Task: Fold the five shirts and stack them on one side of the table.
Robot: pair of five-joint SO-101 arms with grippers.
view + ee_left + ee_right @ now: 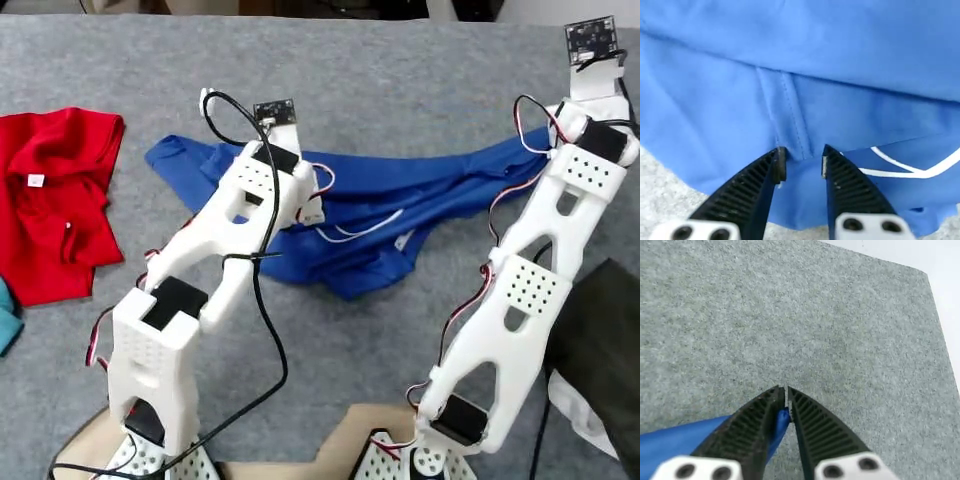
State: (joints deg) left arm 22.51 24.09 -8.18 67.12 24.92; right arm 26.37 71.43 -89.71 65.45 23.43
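A blue shirt (400, 200) lies crumpled and stretched across the middle of the grey table. My left gripper (802, 165) is open just above the shirt's left-middle part, its fingertips either side of a stitched seam (790, 120). A white stripe (900, 167) runs across the cloth nearby. My right gripper (786, 395) is shut on the blue shirt's right-hand edge (782, 421), raised over bare felt near the far right corner. A red shirt (55, 200) lies flat at the left side.
A dark garment (600, 340) with a bit of white cloth under it lies at the right front edge. A teal piece of cloth (6, 318) pokes in at the left edge. The grey felt (400, 60) stretches behind the blue shirt.
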